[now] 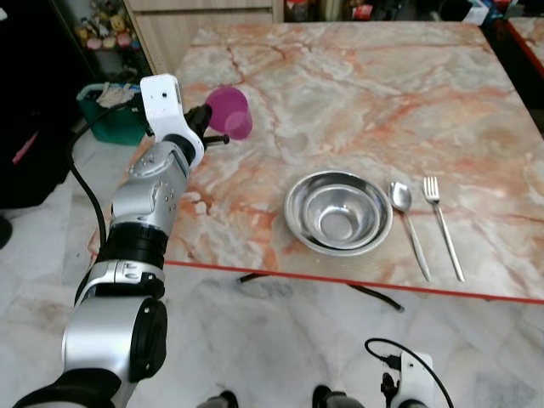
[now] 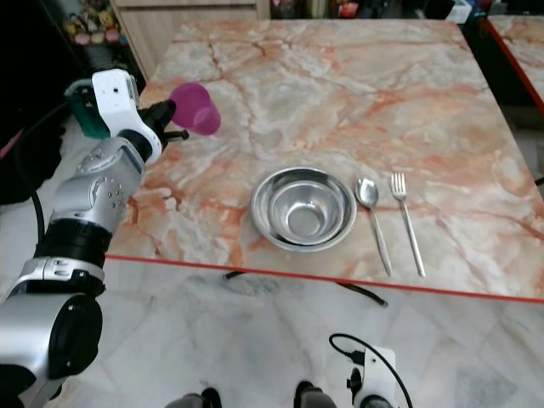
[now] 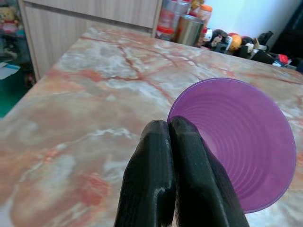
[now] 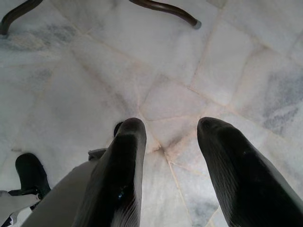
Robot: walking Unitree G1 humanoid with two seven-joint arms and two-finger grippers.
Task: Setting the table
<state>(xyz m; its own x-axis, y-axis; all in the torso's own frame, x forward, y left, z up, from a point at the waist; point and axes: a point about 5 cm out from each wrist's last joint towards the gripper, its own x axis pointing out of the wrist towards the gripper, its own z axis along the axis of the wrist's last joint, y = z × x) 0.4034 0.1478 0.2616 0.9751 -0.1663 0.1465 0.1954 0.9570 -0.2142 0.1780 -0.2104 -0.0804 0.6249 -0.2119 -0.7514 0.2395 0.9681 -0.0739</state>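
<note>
My left gripper (image 1: 209,119) is shut on the rim of a purple plastic cup (image 1: 229,110), pinching its wall between both fingers (image 3: 163,156). It holds the cup tilted well above the left part of the marble table (image 1: 382,93). In the left wrist view the cup's open mouth (image 3: 241,142) faces the camera. Near the table's front edge stands a steel bowl (image 1: 338,212). A spoon (image 1: 406,223) and a fork (image 1: 442,223) lie side by side to its right. My right gripper (image 4: 171,125) hangs open over the tiled floor, holding nothing.
A green basket (image 1: 115,115) stands on the floor left of the table, beside a wooden cabinet (image 1: 170,30). Jars and small figures (image 3: 189,28) line the table's far edge. A dark curved table leg (image 1: 374,293) shows under the red front edge.
</note>
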